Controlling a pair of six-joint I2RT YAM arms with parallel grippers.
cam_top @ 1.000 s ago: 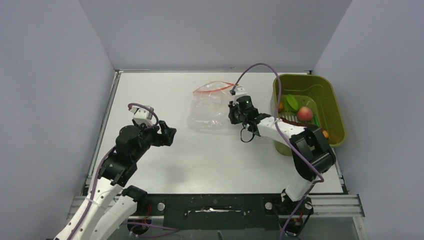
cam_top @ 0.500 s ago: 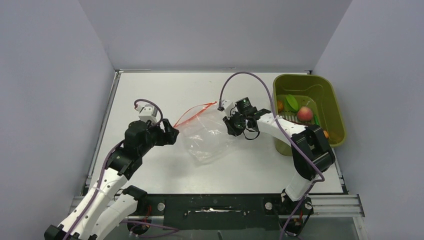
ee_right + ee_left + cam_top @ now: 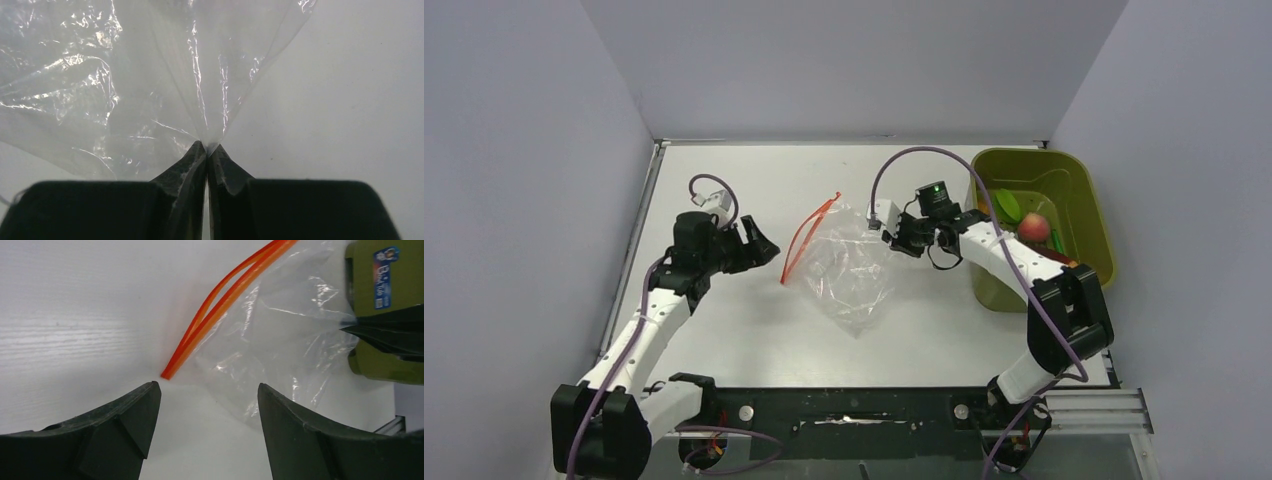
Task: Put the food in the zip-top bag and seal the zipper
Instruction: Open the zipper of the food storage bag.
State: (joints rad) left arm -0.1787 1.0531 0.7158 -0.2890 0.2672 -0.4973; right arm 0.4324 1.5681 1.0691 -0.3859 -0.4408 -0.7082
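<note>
The zip-top bag [image 3: 849, 272] lies crinkled and clear at mid-table, and no food shows through its plastic. Its red-orange zipper [image 3: 808, 236] faces left, the two strips parted in the middle [image 3: 225, 305]. My right gripper [image 3: 896, 238] is shut on the bag's right edge, the plastic pinched between its tips [image 3: 207, 147] and pulled taut. My left gripper [image 3: 764, 248] is open, its fingers [image 3: 207, 390] just short of the zipper's near end and touching nothing. The food lies in the tub: a pink-red ball [image 3: 1034, 227], a green slice [image 3: 1008, 204] and orange bits [image 3: 985, 212].
The olive-green tub [image 3: 1092, 205] stands at the table's right edge, behind my right arm; a side of it with a blue label [image 3: 382, 270] shows in the left wrist view. Grey walls enclose the table on three sides.
My right gripper has dragged the bag from the back toward mid-table and turned it, so the zipper now faces left. My left arm has lowered near the zipper's end.
</note>
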